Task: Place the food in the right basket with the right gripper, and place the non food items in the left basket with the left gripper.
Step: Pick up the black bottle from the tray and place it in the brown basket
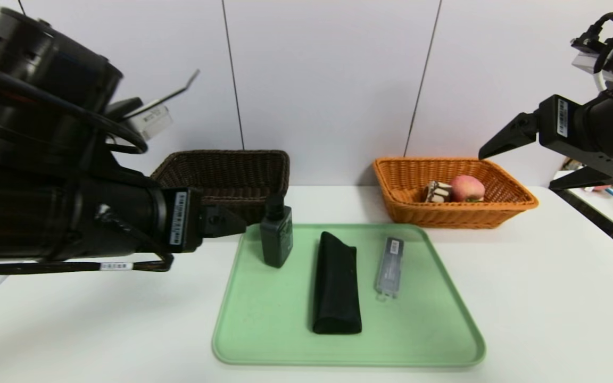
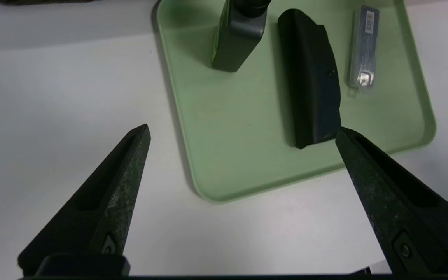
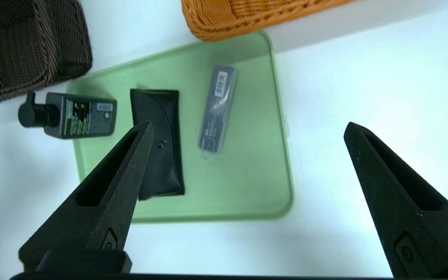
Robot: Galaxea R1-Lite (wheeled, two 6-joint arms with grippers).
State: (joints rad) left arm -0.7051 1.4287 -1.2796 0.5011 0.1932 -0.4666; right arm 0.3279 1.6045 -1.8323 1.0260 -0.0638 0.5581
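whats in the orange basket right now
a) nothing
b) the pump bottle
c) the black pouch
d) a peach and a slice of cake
d: the peach and the cake slice sit inside the orange basket, while the pump bottle and black pouch are on the green tray.

2 baskets: 1 brown [image 1: 221,167], 1 orange [image 1: 453,213], 1 green tray [image 1: 264,319], 1 pump bottle [image 1: 277,236], 1 black pouch [image 1: 337,282], 1 clear case [image 1: 389,266], 1 peach [image 1: 467,188], 1 cake slice [image 1: 437,191], 2 grippers: left [image 2: 241,134], right [image 3: 249,128]
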